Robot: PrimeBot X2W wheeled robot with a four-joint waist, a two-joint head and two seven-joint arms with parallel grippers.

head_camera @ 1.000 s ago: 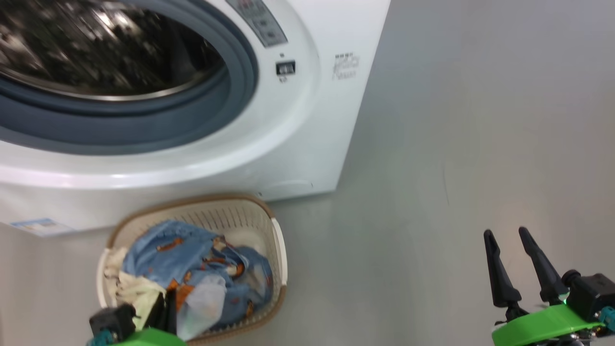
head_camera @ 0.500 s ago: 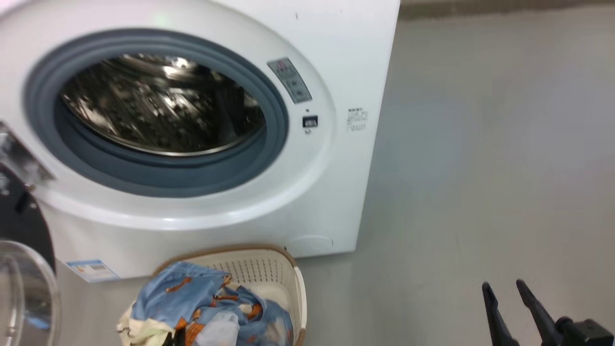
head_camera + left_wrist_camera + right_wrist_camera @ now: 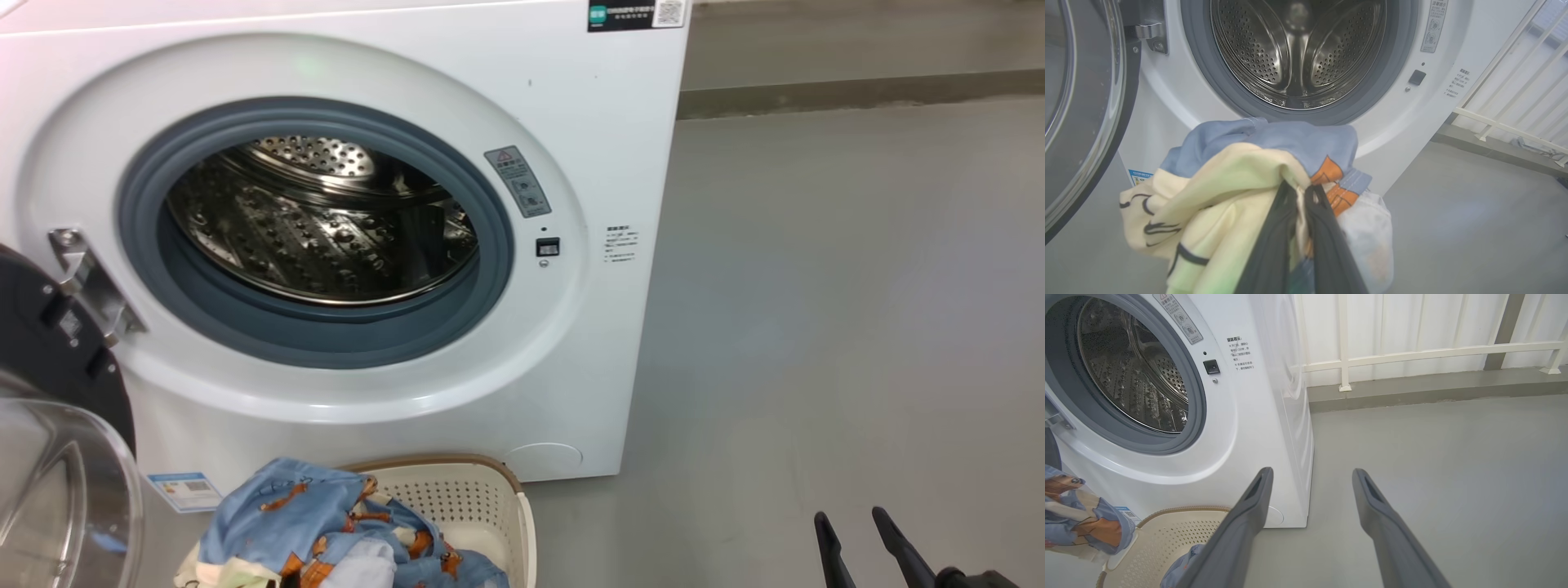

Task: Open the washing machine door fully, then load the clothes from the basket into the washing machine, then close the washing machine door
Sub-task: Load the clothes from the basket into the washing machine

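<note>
Left hand (image 3: pixel 1298 188) clamped on the clothes (image 3: pixel 1274 147), bundle bunched around and ahead of it; right hand (image 3: pixel 1312 473) spread apart, empty

Head cam tilted up; left gripper (image 3: pixel 1299 188) lifted light-blue/cream fabric clothes bundle (image 3: pixel 1294 143) above cream perforated plastic basket (image 3: pixel 1180 535).

— What's underfoot?
— A smooth grey floor (image 3: pixel 824 343), evenly lit, with a faint sheen.
— And behind?
— A raised grey kerb (image 3: pixel 1433 391), a white railing (image 3: pixel 1429 355), a pale panelled wall (image 3: pixel 1404 318).
</note>
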